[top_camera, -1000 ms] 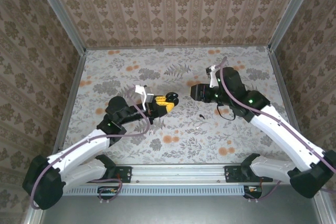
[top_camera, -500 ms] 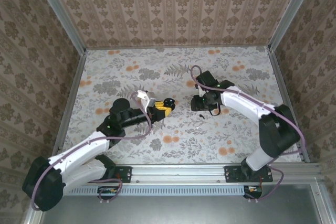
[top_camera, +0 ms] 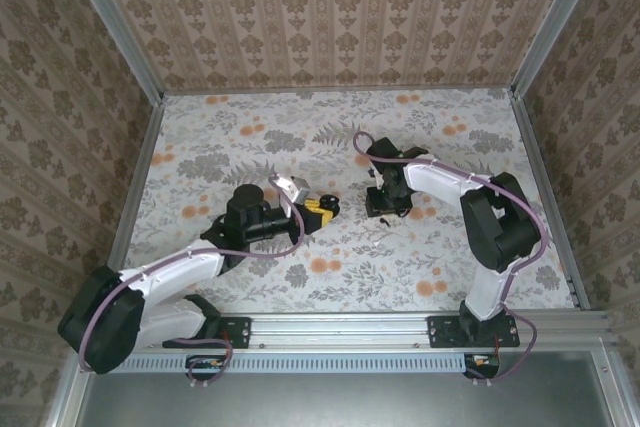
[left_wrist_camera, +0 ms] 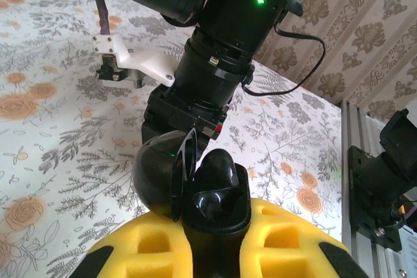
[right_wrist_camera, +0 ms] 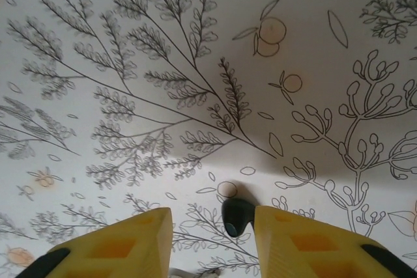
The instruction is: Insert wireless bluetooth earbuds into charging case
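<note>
Case [left_wrist_camera: 163, 174] was glossy black, looked hinged open, base hidden inside left end effector [left_wrist_camera: 215, 249] clamping it | tiny dark earbud [right_wrist_camera: 236, 216] lay on tabletop [right_wrist_camera: 195, 63] between right end effector's [right_wrist_camera: 212, 239] parted fingers

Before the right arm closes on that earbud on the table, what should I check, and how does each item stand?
1. Right gripper open: ok, its fingers stand apart.
2. Earbud between those fingers: ok, though it sits nearer one finger than the other.
3. Earbud lying free on the table: ok.
4. Left gripper shut on the charging case: ok.
5. Case lid open: ok, it looks raised in the left wrist view.
6. Where the other earbud is: cannot tell.
</note>
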Available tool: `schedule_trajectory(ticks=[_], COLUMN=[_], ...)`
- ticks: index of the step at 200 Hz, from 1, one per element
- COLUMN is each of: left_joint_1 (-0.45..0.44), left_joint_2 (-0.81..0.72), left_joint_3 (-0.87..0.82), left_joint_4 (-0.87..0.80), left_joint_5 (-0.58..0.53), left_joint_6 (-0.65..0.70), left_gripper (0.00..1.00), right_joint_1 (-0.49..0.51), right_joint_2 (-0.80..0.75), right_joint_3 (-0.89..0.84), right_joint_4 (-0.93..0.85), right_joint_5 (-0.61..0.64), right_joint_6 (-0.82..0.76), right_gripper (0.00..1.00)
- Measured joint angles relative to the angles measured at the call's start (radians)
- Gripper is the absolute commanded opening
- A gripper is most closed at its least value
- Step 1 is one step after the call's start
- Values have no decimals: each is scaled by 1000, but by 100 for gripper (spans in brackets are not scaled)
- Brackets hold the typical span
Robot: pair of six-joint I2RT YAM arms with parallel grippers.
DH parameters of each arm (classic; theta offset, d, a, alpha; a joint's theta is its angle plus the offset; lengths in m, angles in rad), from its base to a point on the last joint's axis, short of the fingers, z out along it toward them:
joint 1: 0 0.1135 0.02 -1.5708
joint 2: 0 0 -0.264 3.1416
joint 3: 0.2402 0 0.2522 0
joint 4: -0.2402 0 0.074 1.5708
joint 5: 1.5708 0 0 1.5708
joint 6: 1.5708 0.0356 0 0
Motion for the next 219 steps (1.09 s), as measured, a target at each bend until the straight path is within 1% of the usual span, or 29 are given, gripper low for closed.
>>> schedule_trajectory(ticks=[22,58,77,130,192,219], left_joint_1=[0,0,0,0,0,0], left_joint_2=[29,52,52,52,52,52], left_joint_3=[4,22,25,25,25,25], left_joint_4=[0,1,4,5,5,5], left_joint_5=[9,12,14,14,14,14], left_joint_6=[0,0,-2,-5,-11,-11], left_gripper=[0,0,0,0,0,0], right_joint_1=[0,0,0,0,0,0], right_joint_2=[13,45,60,64,68,68], right_joint_3=[0,0,0,0,11,13], right_joint_4=[-12,-13,-14,-22,-36,-40], right_joint_5=[15,19,19,34,52,64], right_joint_6=[-7,-23,-25,-24,16,44], right_gripper=[41,34,32,23,16,15])
